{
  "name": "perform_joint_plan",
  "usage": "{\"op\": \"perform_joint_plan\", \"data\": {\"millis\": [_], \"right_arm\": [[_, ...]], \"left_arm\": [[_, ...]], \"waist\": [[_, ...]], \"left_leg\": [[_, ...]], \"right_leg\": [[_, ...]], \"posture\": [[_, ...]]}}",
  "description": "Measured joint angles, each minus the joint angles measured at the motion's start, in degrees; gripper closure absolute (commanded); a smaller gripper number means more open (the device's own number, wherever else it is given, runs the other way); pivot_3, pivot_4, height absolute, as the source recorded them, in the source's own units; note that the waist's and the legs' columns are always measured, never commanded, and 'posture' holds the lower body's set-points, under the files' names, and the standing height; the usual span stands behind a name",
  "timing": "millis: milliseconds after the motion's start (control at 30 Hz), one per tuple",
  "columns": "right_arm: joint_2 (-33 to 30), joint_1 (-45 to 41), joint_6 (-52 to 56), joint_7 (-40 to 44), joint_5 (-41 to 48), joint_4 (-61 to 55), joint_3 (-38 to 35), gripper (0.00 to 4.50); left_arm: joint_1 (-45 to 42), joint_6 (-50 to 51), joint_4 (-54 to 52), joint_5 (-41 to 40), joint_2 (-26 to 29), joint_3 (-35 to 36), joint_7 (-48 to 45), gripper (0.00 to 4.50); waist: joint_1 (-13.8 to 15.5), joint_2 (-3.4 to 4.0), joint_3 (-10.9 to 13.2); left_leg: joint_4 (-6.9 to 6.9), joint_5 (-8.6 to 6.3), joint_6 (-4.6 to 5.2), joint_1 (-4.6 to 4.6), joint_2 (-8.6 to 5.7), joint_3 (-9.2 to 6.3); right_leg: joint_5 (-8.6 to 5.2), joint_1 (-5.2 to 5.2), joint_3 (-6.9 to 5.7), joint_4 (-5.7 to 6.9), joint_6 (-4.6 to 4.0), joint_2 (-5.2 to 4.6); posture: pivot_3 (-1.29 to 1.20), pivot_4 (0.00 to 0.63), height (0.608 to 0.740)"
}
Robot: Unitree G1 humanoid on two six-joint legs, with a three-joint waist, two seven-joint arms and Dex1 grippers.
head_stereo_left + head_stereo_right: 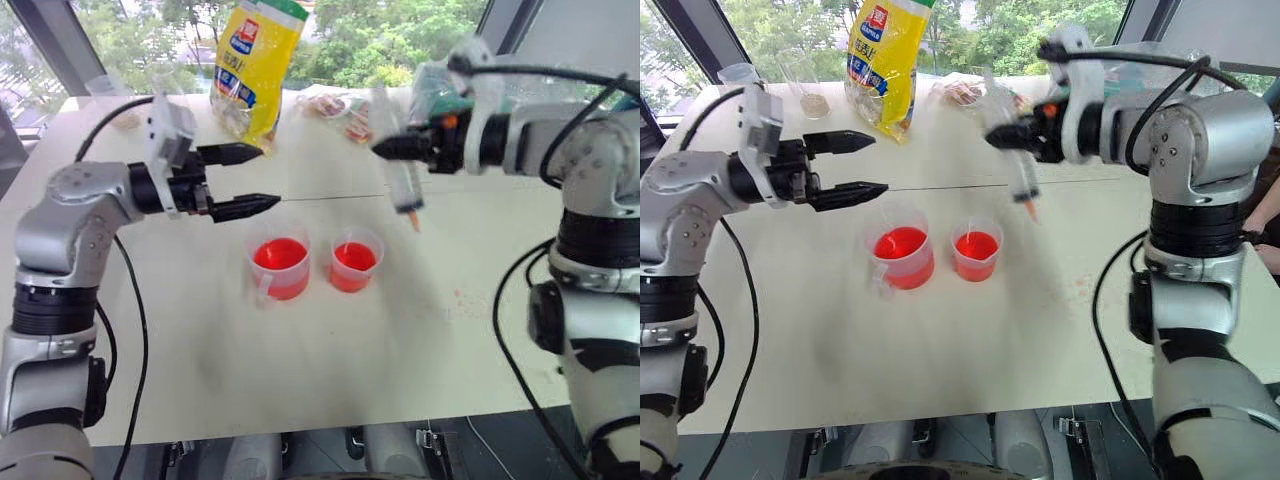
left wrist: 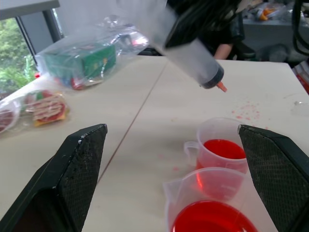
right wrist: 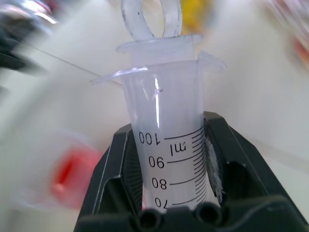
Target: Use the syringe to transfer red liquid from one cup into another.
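The syringe [image 1: 405, 185] hangs tip-down in our right gripper [image 1: 388, 148], clamped on its barrel, right of both cups; our left gripper [image 1: 250, 180] gapes wide, empty.

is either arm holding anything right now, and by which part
The right gripper holds the syringe by its upper barrel, tip down. The left gripper is open, holding nothing.

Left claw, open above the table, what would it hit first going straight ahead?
Probably the syringe held by the right claw; the left claw points toward it above both cups, though depth is unclear.
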Motion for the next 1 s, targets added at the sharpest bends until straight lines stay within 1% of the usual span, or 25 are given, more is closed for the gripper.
{"op": "perform_joint_plan", "data": {"millis": [67, 167, 233, 300, 500, 633, 800, 1000], "right_arm": [[5.54, 1.61, -5.86, -0.26, 2.48, -3.27, -2.02, 3.15], [12.45, 4.07, -14.96, -0.14, 5.02, -5.71, -2.39, 3.15], [16.18, 7.17, -21.68, 0.95, 5.93, -6.29, -1.76, 3.15], [18.42, 11.54, -27.36, 2.50, 5.76, -5.97, 0.40, 3.15], [21.43, 22.48, -46.63, 8.91, -0.67, -0.80, 10.26, 3.15], [22.90, 25.97, -55.39, 10.99, -3.87, 4.43, 13.82, 3.15], [23.48, 27.18, -61.16, 11.96, -5.68, 6.84, 15.35, 3.15], [23.23, 31.53, -64.82, 12.68, -8.80, 8.54, 19.22, 3.15]], "left_arm": [[-1.84, 0.30, 1.95, 0.00, 1.26, 0.51, -0.52, 0.00], [-4.88, 0.77, 4.19, -0.03, 3.04, 1.42, -1.18, 0.00], [-5.70, 1.62, 4.96, 0.01, 4.95, 2.04, -1.53, 0.00], [-5.84, 2.11, 5.98, 0.26, 6.85, 2.49, -1.93, 0.00], [-5.80, 6.30, 4.77, -0.94, 9.27, 4.61, -1.65, 0.00], [-5.78, 8.83, 1.84, -1.98, 10.15, 5.07, -1.01, 0.00], [-5.24, 10.77, -1.48, -3.45, 10.20, 5.09, -0.71, 0.00], [-3.59, 11.82, -5.11, -4.63, 8.95, 4.75, 0.01, 0.00]], "waist": [[0.09, 0.00, 0.00], [0.24, -0.02, -0.01], [0.09, -0.06, -0.04], [-0.04, -0.05, -0.03], [-0.12, -0.05, -0.03], [-0.13, -0.04, -0.02], [-0.11, -0.04, -0.02], [-0.10, -0.04, -0.02]], "left_leg": [[0.02, 0.00, 0.00, 0.00, -0.03, 0.00], [0.03, 0.00, 0.00, 0.00, -0.09, -0.02], [0.03, -0.01, 0.01, 0.02, -0.10, -0.01], [0.03, -0.01, 0.02, 0.04, -0.10, 0.00], [0.03, 0.00, 0.00, 0.05, -0.08, -0.01], [0.03, 0.02, -0.03, 0.06, -0.08, -0.02], [0.03, 0.03, -0.06, 0.09, -0.07, -0.03], [0.04, 0.05, -0.09, 0.09, -0.06, -0.02]], "right_leg": [[0.00, 0.02, 0.00, 0.00, 0.01, -0.03], [0.01, 0.08, -0.02, -0.02, 0.01, -0.07], [0.01, 0.12, -0.01, -0.03, 0.01, -0.08], [0.00, 0.13, -0.01, -0.03, 0.01, -0.08], [0.00, 0.11, -0.01, -0.02, 0.01, -0.05], [0.00, 0.10, -0.01, 0.00, 0.01, -0.05], [0.00, 0.11, -0.01, 0.02, 0.00, -0.05], [0.00, 0.11, 0.00, 0.04, 0.00, -0.04]], "posture": [[0.00, 0.150, 0.740], [0.00, 0.150, 0.740], [0.00, 0.150, 0.740], [0.00, 0.150, 0.740], [0.00, 0.150, 0.740], [0.00, 0.150, 0.740], [0.00, 0.150, 0.740], [0.00, 0.150, 0.740]]}}
